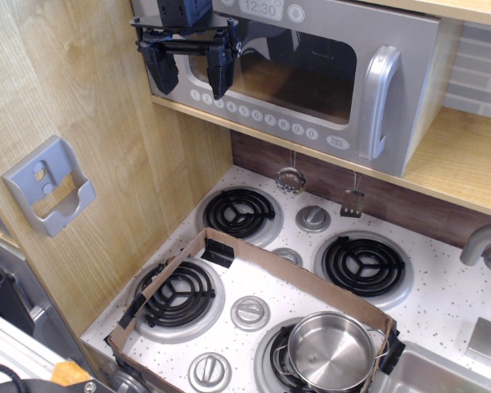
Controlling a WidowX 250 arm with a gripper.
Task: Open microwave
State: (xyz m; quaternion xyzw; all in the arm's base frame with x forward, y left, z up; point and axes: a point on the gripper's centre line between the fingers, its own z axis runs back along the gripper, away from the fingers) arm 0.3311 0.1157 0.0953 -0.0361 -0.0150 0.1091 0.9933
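The grey toy microwave (311, 74) sits on a wooden shelf at the top, its door shut. It has a clear window, a row of round white buttons (254, 113) along the bottom and a clock display (260, 8) reading 12:30. Its chunky silver vertical handle (376, 102) is on the door's right side. My gripper (190, 78) hangs in front of the door's left part, open and empty, its black fingers (219, 75) pointing down. It is well to the left of the handle.
Below is a toy stove top with black coil burners (239, 213) and silver knobs (313, 218). A steel pot (331, 350) sits on the front right burner inside a cardboard frame (270, 264). A grey wall holder (51, 184) is on the left wooden panel. A faucet (487, 244) is at the right.
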